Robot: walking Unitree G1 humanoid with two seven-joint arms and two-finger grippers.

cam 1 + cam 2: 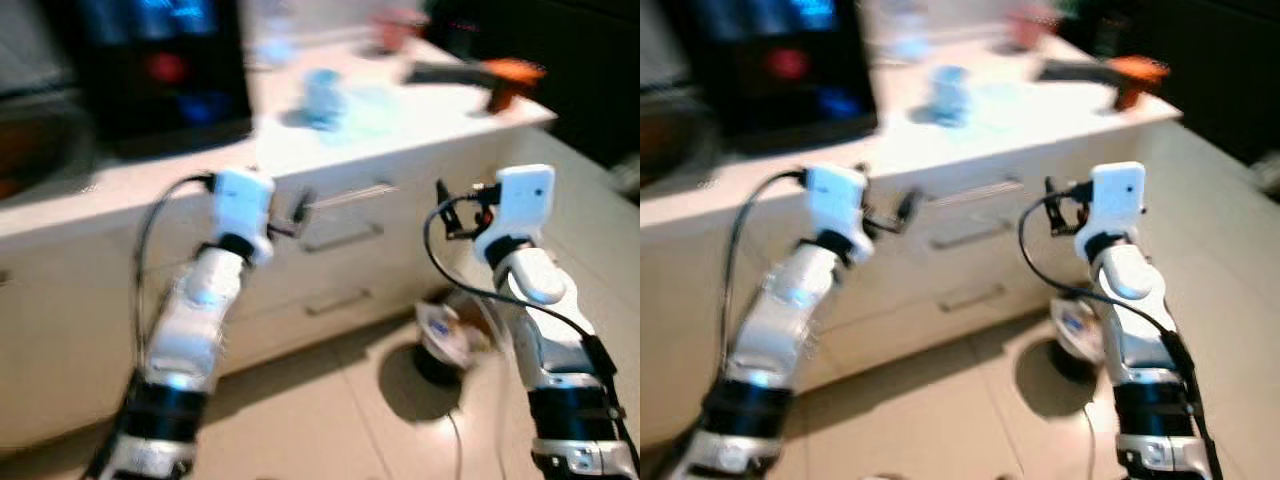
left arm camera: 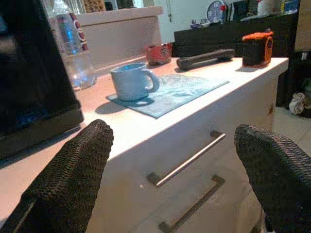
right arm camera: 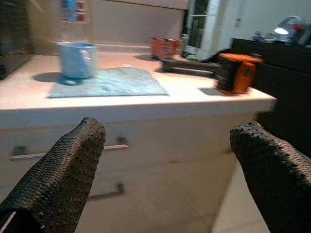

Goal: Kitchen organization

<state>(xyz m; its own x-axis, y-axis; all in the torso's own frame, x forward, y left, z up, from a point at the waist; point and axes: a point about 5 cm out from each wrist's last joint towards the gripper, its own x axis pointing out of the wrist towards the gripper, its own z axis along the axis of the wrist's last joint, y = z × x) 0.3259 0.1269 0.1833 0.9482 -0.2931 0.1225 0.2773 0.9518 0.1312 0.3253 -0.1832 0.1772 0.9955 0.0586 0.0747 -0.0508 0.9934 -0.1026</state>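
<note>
A black appliance [image 2: 29, 87] stands at the left end of the desk [image 2: 146, 127], taking up the depth of the top there. Behind its right side a clear bottle [image 2: 73, 46] stands near the back edge. The left tool [image 2: 175, 165] is raised in front of the desk's front edge, its two black fingers [image 2: 73, 170] spread wide with nothing between them (the head views are blurred, but the wrist view is sharp). Beyond it the top drawer's bar handle [image 2: 187, 158] runs along the desk front, with a second handle just below.

Near the middle of the top, a light blue mug [image 2: 132, 81] stands upright on the left part of a pale blue mat [image 2: 177, 92]; the mat's front corner lies close to the front edge. Behind the mat, toward the back edge, sits a small red tin [image 2: 159, 52].

The right tool [image 3: 165, 174] is also held up before the desk front, near the right corner, fingers [image 3: 63, 170] wide apart and empty. A long dark bar-shaped thing [image 2: 204, 58] lies toward the right end, and an orange and black item [image 3: 235, 72] stands just by the right corner. On the floor [image 1: 330, 420] below that corner lies a small round object [image 1: 445, 340], too blurred to name.
</note>
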